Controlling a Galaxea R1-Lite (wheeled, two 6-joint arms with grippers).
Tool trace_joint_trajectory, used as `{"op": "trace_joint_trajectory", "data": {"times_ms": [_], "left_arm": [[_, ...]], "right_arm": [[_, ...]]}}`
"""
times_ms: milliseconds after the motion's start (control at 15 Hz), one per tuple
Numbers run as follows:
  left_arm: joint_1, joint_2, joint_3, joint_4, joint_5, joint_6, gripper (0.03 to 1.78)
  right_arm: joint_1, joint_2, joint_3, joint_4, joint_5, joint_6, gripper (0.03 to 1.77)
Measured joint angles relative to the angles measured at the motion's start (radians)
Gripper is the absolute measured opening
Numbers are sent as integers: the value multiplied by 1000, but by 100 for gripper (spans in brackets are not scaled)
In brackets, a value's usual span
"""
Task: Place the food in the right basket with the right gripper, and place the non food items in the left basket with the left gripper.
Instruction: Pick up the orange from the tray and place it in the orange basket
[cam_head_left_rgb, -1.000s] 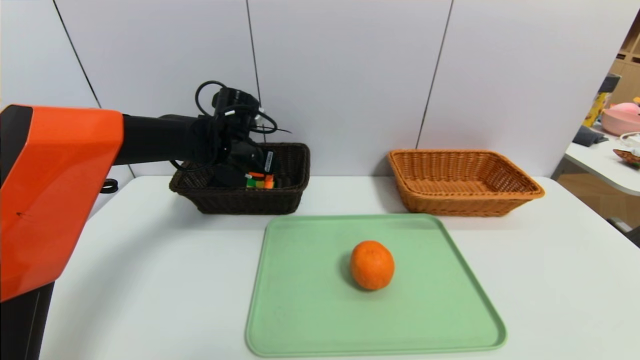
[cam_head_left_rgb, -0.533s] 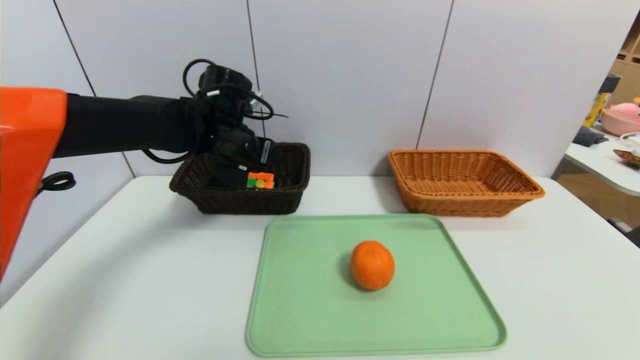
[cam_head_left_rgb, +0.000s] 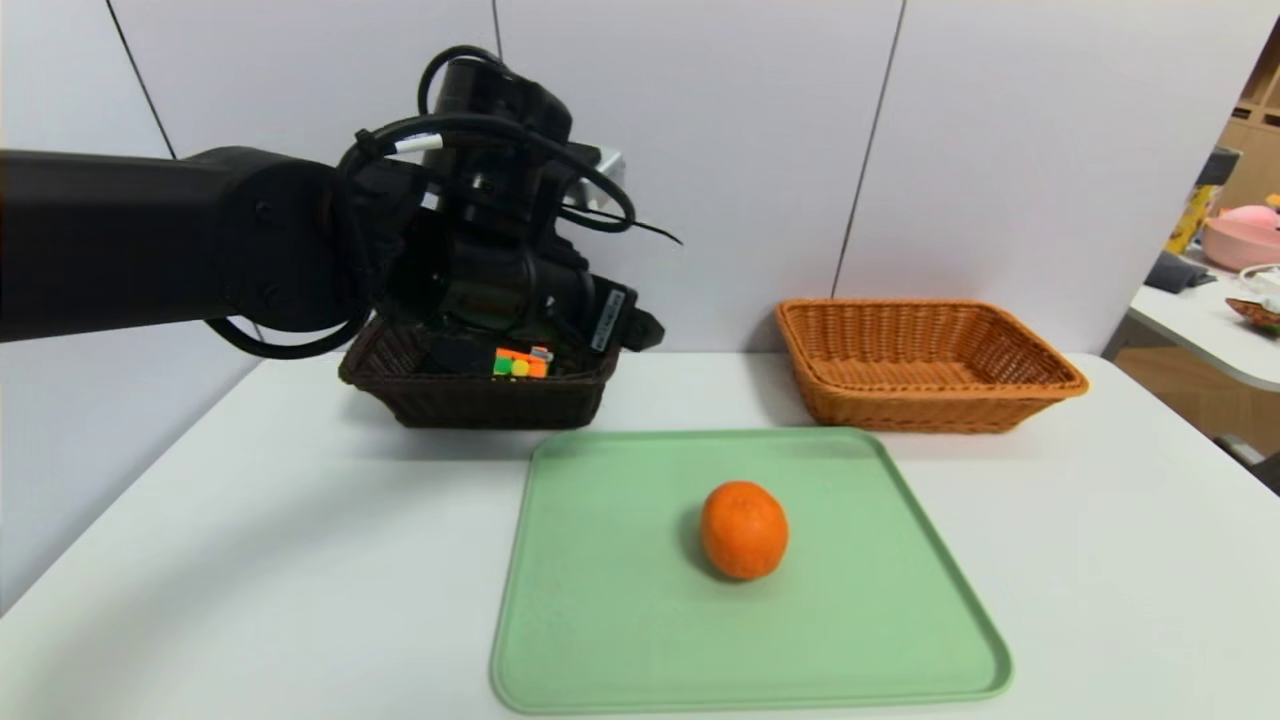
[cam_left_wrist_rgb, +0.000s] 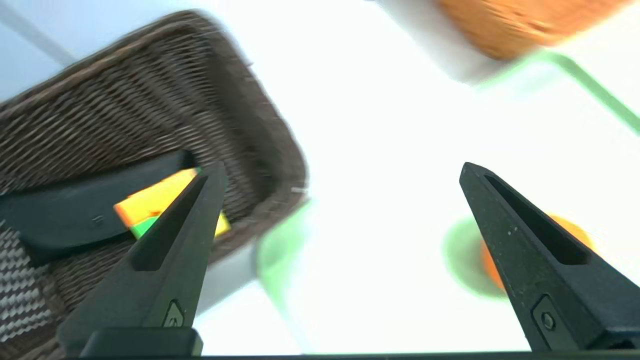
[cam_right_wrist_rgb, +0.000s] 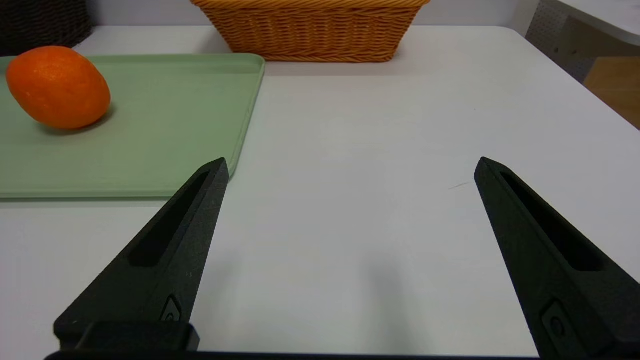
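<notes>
Spanning the scene, a white surface (cam_head_left_rgb: 250, 560) is seen carrying a pale green tray (cam_head_left_rgb: 620, 620), with the dark brown left basket (cam_head_left_rgb: 470, 400) and the orange-tan right basket (cam_head_left_rgb: 925, 365) set behind it, well apart. The left pincer (cam_left_wrist_rgb: 340, 170) is held above the left basket's near rim, its jaws spread and nothing between them. The right pincer (cam_right_wrist_rgb: 350, 165) is parked low over the surface beside the tray, likewise spread. The orange (cam_head_left_rgb: 744, 530) is left on the tray. A black pouch (cam_left_wrist_rgb: 75, 210) and the puzzle cube (cam_head_left_rgb: 521, 362) are lodged inside the left basket, touching.
</notes>
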Motion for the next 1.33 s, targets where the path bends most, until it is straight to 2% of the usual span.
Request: {"op": "trace_joint_trajectory", "data": {"times_ms": [333, 667, 867, 1133, 1333], "left_arm": [[-80, -106, 119, 34, 2, 38, 167], [-56, -356, 385, 40, 6, 55, 169], [44, -542, 556, 39, 6, 61, 169], [264, -795, 737, 14, 4, 71, 169], [403, -976, 874, -56, 1, 77, 169]], "right_arm": [[0, 0, 0, 0, 0, -1, 170], [0, 0, 0, 0, 0, -1, 170], [0, 0, 0, 0, 0, 0, 170], [0, 0, 0, 0, 0, 0, 170], [0, 0, 0, 0, 0, 0, 170]]}}
